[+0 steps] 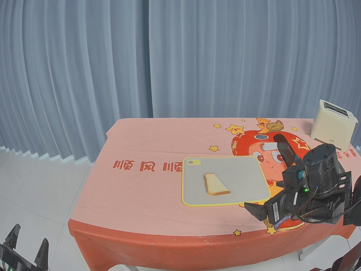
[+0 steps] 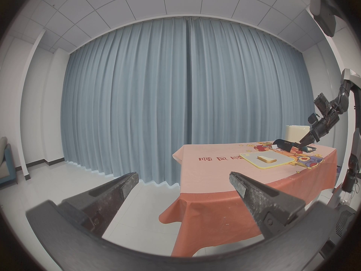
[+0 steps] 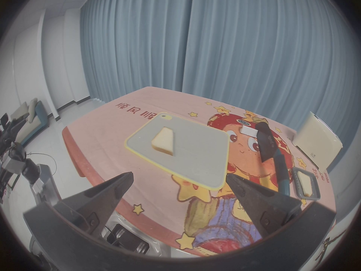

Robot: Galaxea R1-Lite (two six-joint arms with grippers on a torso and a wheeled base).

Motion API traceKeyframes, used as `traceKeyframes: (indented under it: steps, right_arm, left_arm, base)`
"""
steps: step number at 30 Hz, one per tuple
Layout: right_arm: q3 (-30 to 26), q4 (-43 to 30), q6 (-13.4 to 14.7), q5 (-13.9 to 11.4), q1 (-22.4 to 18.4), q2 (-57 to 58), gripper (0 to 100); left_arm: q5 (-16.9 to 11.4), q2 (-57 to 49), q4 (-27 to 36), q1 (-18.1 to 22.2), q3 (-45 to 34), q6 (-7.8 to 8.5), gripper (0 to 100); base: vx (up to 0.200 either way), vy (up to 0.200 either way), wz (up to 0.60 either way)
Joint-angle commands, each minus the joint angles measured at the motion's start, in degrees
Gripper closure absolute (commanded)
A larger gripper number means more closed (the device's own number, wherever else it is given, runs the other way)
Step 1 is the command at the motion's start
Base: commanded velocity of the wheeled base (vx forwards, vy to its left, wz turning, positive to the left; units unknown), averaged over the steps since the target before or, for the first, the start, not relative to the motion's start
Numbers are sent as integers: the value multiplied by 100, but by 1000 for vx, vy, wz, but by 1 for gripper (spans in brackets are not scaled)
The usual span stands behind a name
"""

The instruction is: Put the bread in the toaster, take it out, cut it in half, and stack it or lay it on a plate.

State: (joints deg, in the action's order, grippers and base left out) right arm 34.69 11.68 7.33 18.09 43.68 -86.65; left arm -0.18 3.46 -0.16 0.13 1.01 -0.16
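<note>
Bread slice [image 1: 216, 184] sits on the cutting board [image 1: 244, 170], right claw [image 3: 179, 177] spread over the surface's [image 1: 150, 196] front-right edge, left claw [image 2: 183, 175] spread too.

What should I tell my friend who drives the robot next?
Left pincer: open, empty, low beside the table.
Right pincer: open, empty, over the table's near right edge.
Things: one bread piece on the cutting board; another piece in the small dish near the toaster; knife lying between board and toaster.
Done: bread seems already cut.
Left: probably move the board piece to the dish.
</note>
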Motion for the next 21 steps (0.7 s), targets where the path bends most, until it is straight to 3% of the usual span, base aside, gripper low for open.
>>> traceKeyframes:
  steps: [1,7,12,16,21]
  right_arm:
    - [169,1,-12,10,211,-27,0]
    - [890,-104,-38,-42,229,-142,0]
    - [1532,-104,-302,-51,220,-493,0]
    - [2120,-96,-276,-104,158,-880,0]
    - [1989,1,-223,-174,202,-1223,0]
  left_arm:
    - [1,-3,-2,4,-101,-2,0]
    - [1,-3,-2,4,-101,-2,0]
    - [1,-3,-2,4,-101,-2,0]
    - [1,-3,-2,4,-101,-2,0]
    - [1,-3,-2,-5,-101,-2,0]
  base:
    - [0,0,0]
    - [0,0,0]
    - [0,0,0]
    - [0,0,0]
    - [0,0,0]
